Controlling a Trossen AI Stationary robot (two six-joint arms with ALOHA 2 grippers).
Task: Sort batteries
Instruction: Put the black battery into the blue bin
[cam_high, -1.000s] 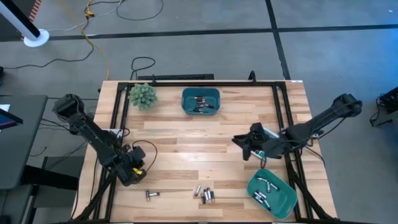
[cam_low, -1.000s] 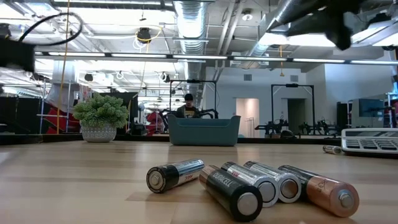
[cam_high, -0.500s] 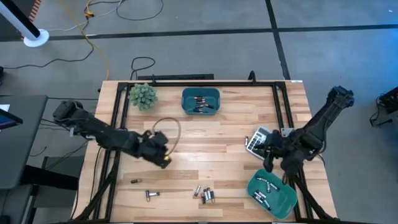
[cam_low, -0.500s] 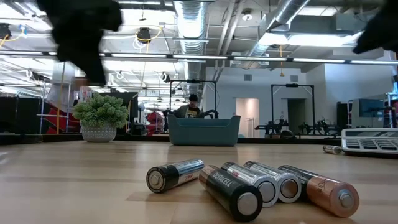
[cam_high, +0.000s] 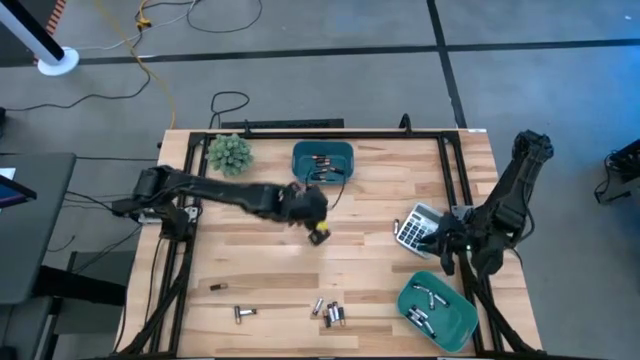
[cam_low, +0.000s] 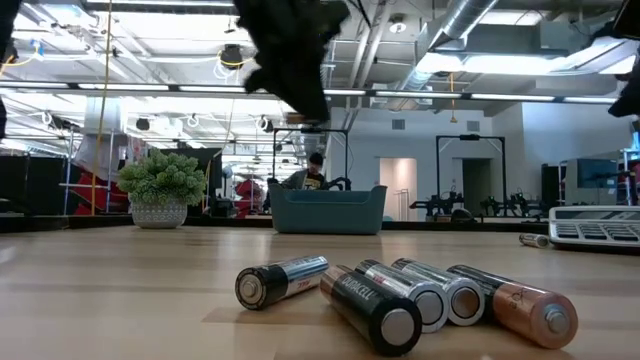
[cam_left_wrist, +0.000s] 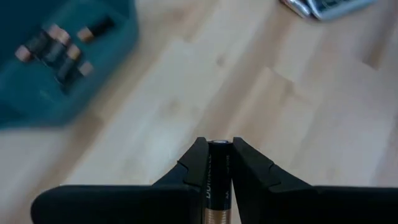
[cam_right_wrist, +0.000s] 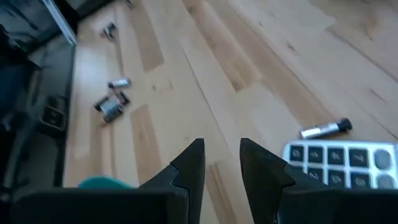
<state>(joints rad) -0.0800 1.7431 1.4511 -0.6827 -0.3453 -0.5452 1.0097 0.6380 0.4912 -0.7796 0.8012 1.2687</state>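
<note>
My left gripper (cam_high: 318, 232) hangs over the middle of the table, just near of the far teal bin (cam_high: 323, 162), and is shut on one battery (cam_left_wrist: 218, 180). That bin (cam_left_wrist: 62, 62) holds several batteries. More loose batteries lie on their sides near the near edge: a cluster (cam_high: 330, 313) (cam_low: 400, 295), one to its left (cam_high: 245, 313) and a small one (cam_high: 216, 290). My right gripper (cam_high: 440, 255) (cam_right_wrist: 222, 158) is open and holds nothing; it is by the calculator (cam_high: 412, 229), above the table's right side. My left gripper pinches a dark battery with a copper-coloured rear part between its two fingers (cam_left_wrist: 249, 163). The battery lies along the fingers, and its dark end (cam_left_wrist: 219, 144) shows at their tips. It is lifted clear of the table.
A second teal bin (cam_high: 437, 312) with several batteries sits at the near right corner. One battery (cam_right_wrist: 324, 129) lies beside the calculator (cam_right_wrist: 339, 158). A small potted plant (cam_high: 230, 154) stands at the far left. A black frame (cam_high: 190, 180) runs along the table's sides.
My left gripper has swept from the table's near left part toward the right and the far edge, up to the far teal bin, uncovering the small battery where it had been. My right gripper has drawn back from the middle toward the right edge, uncovering the calculator.
</note>
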